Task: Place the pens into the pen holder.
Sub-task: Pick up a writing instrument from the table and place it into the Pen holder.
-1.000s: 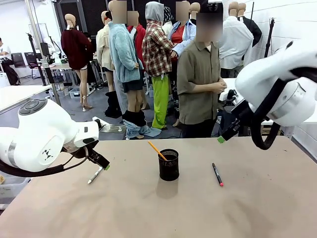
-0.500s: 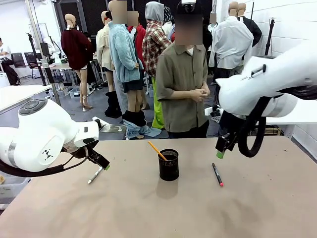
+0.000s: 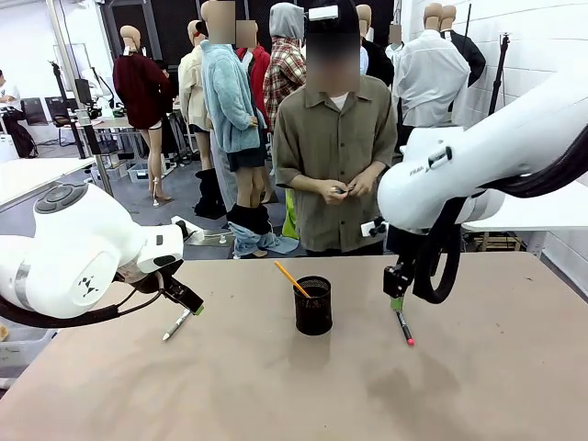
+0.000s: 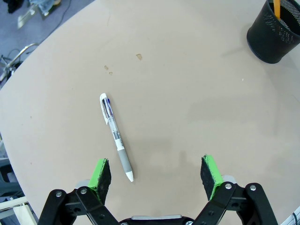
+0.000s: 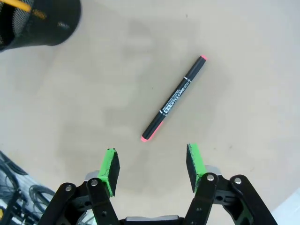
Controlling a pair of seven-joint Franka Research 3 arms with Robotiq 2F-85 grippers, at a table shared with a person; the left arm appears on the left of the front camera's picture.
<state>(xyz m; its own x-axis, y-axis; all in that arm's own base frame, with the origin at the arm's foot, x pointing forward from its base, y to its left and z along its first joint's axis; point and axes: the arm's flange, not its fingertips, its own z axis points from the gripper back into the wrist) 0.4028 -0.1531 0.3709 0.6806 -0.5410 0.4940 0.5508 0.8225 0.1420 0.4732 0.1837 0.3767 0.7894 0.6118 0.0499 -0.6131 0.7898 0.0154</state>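
While the table [image 3: 276,395] lies mostly bare toward its near edge, the left gripper [image 4: 157,171] and right gripper [image 5: 150,164] hang spread, empty.

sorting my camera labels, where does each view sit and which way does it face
Front: fixed between the arms, facing across the table at the person; both arms show.
Left wrist: on that arm, looking down past the open left gripper at the white pen.
Right wrist: on that arm, looking down past the open right gripper at the black pen.
Shared: both wrist views catch the holder and orange pen in a corner.
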